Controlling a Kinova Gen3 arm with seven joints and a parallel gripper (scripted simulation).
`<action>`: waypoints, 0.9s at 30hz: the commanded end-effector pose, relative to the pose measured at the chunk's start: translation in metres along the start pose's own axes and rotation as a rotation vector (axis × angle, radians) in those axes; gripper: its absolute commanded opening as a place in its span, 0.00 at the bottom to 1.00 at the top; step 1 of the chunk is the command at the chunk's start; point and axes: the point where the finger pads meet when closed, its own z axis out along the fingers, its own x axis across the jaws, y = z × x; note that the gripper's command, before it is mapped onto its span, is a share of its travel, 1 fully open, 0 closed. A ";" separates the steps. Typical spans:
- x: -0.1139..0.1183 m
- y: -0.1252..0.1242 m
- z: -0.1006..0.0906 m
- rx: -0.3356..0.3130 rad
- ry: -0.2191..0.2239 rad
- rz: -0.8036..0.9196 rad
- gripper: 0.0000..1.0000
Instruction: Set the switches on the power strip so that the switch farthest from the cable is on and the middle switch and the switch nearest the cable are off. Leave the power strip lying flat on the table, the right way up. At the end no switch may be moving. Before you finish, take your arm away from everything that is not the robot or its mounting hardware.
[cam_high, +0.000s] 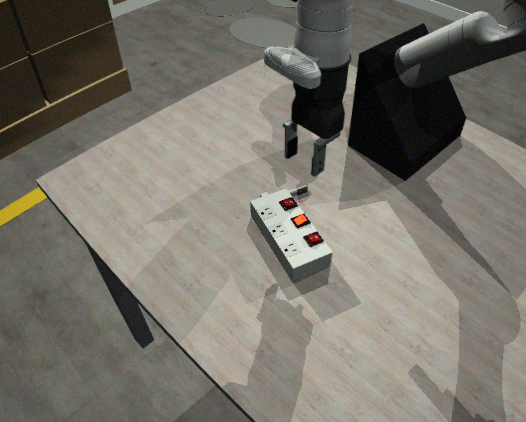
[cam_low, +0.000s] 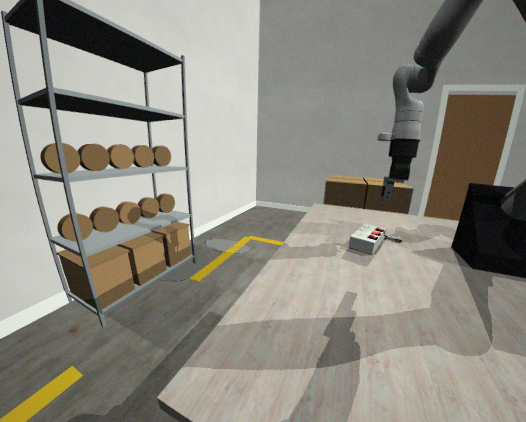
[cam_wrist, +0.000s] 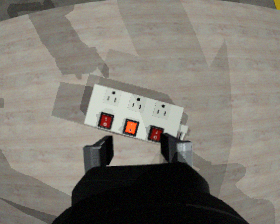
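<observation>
top view, biggest first: table (cam_high: 150, 165) carries the black arm pedestal (cam_high: 425, 150) and the power strip (cam_high: 295, 260), which lies flat, right way up, near the table's middle, just in front of the pedestal. cable stub (cam_high: 300, 190) leaves the end nearest the arm.

gripper (cam_high: 303, 156) hangs above the cable end of the strip, well off it, fingers spread to full width, nothing in them.

switches: the middle switch (cam_high: 300, 220) shows bright orange, so i read it as on. the switch nearest the cable (cam_high: 288, 203) and the farthest switch (cam_high: 313, 239) look darker red, probably off. if so, two flips remain: middle off, farthest on. nearest needs nothing.

step in hand looks like lining up over the strip before a press. next move calls for one fingertip coming down on one rocker half only, pushing vertically so the strip doesn't slide or tip, with spread fingers kept away from the neighbouring rocker.

hard to tell: rocker tilt isn't resolvable in any view, state judged on colour alone. wrist view's gripper body hides the table below the strip; one finger overlaps the cable-end switch. exterior view shows the strip tiny, switches merge.
</observation>
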 end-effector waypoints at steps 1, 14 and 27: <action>0.000 -0.001 0.000 0.000 0.001 0.015 1.00; -0.002 -0.006 0.006 -0.002 0.001 0.182 1.00; -0.005 -0.013 0.016 -0.004 0.002 0.473 1.00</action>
